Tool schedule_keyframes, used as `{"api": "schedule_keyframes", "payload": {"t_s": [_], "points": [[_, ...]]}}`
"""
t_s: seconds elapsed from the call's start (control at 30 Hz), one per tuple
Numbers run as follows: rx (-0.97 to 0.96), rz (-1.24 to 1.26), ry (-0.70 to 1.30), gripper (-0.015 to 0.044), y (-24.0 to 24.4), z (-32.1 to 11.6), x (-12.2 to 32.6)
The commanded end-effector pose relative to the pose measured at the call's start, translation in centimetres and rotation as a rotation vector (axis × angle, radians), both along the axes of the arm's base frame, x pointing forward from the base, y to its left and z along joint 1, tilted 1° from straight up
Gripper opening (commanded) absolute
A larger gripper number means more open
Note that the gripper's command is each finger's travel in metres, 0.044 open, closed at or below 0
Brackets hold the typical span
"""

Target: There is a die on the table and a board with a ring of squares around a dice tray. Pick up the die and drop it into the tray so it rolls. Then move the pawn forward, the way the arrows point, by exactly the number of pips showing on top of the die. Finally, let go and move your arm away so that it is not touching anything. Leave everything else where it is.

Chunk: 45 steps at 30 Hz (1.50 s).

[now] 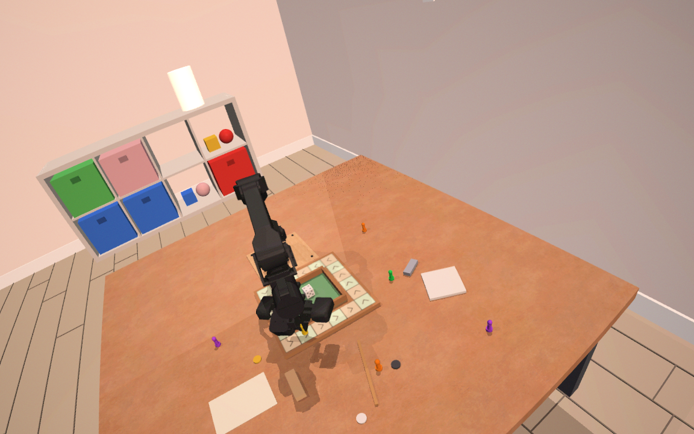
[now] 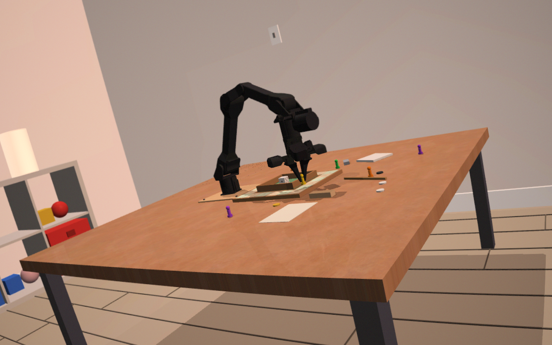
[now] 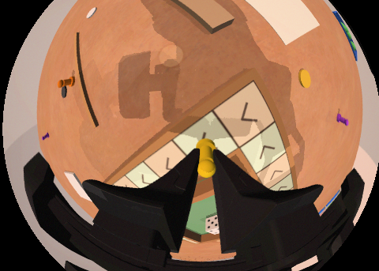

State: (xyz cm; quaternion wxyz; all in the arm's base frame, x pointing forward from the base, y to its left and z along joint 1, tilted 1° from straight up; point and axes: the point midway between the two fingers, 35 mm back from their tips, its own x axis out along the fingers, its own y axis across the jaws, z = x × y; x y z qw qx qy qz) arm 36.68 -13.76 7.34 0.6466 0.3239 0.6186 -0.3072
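My gripper [image 1: 302,327] [image 2: 303,177] [image 3: 205,153] is shut on the yellow pawn [image 1: 304,330] [image 2: 303,179] [image 3: 206,160], which is upright over a pale green square beside the near corner square of the board [image 1: 334,330] [image 2: 269,198] [image 3: 221,98]. Its base is low, at or just above the board; contact is unclear. The white die [image 1: 308,291] [image 2: 283,179] [image 3: 212,223] lies in the green-floored dice tray [image 1: 328,291] [image 2: 269,188] [image 3: 203,212], with several pips on its upper face. The arm hides some squares in the top view; the fingers hide some in the wrist view.
A wooden block [image 1: 295,384] [image 3: 199,8] and a yellow disc [image 1: 256,359] [image 3: 305,78] lie near the board's near corner. A thin stick [image 1: 367,372] lies beside an orange pawn [image 1: 378,366]. A purple pawn [image 1: 216,341] stands left, a green pawn [image 1: 390,275] right.
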Motion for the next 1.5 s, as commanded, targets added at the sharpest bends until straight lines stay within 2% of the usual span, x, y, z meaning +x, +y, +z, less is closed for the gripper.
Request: {"api": "schedule_keyframes", "payload": {"t_s": [0.0,0.13,0.47,0.6,0.7,0.87,1.07,1.23,1.27,1.47], "points": [[0.005,-0.003,0.010,0.0000,0.1,-1.0,-0.1],[0.005,-0.003,0.010,0.0000,0.1,-1.4,-0.1],[0.001,0.000,0.001,0.0263,0.0,-0.5,0.0],[0.004,-0.002,0.008,0.0368,0.0,3.4,-0.1],[0.005,-0.003,0.010,0.0440,0.0,4.2,-0.2],[0.004,0.064,0.011,0.0440,1.2,5.6,-1.6],[-0.002,0.334,0.013,0.0440,5.7,9.7,-8.3],[-0.007,0.559,0.016,0.0440,8.8,11.4,-14.5],[-0.011,0.436,0.005,0.0440,7.1,10.9,-10.9],[-0.011,0.436,0.005,0.0440,7.1,10.9,-10.9]]}}
